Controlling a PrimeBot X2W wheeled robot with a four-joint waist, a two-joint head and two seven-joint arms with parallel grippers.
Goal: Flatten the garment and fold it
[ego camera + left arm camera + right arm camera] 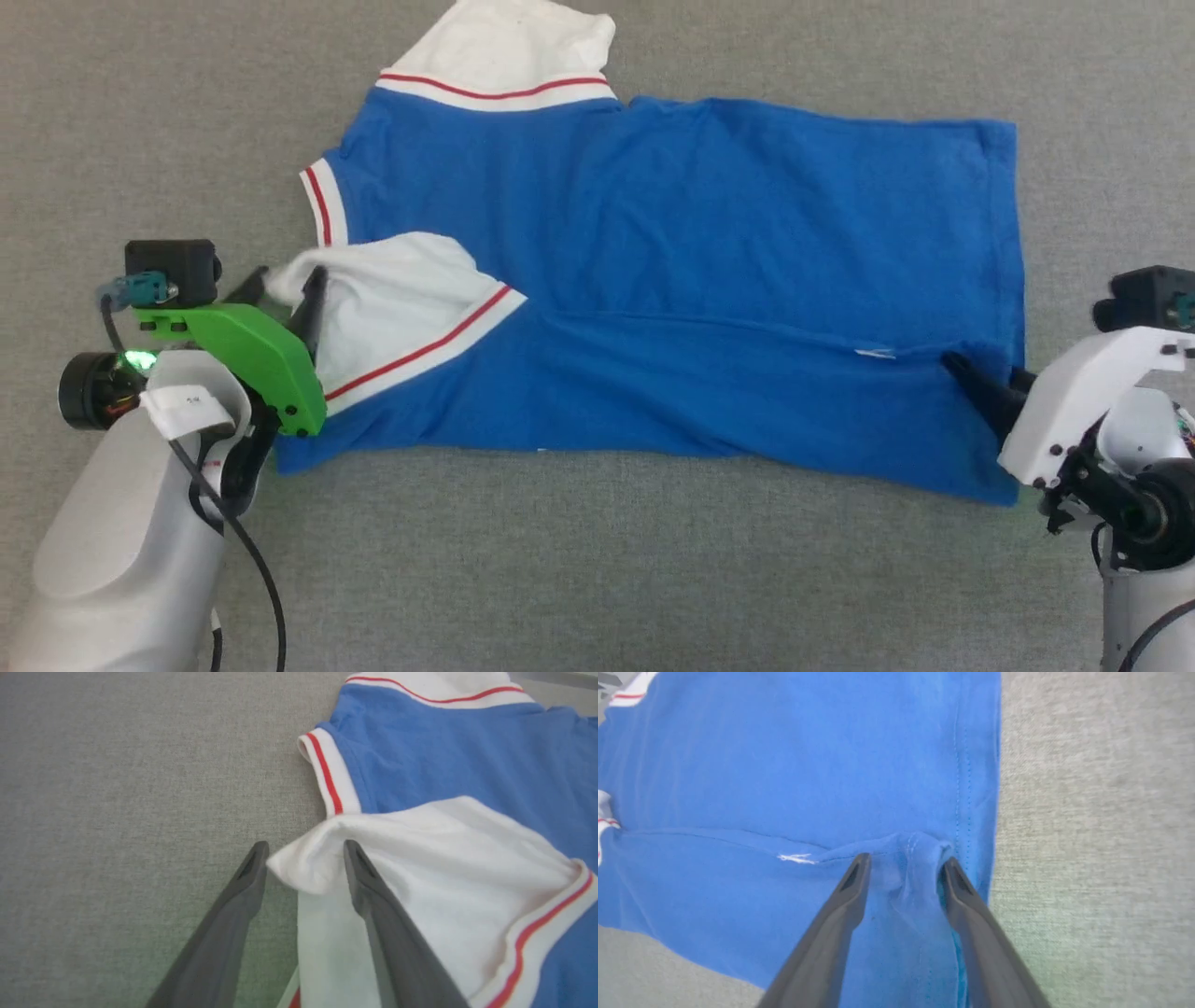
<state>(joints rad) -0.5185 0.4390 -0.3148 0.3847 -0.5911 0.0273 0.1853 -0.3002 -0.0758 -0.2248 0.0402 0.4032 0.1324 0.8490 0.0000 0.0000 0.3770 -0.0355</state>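
Fingers (233,905) apart: left gripper (304,845) astride garment (672,233) sleeve (444,868) (right gripper (906,858) at hem (971,765))

Bright, even light, faint shadow along the garment's (700,233) edge; both wrist views soft, green-tinged low down.

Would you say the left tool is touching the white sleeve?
Touching: in the left wrist view, one finger of the left tool lies on the sleeve.
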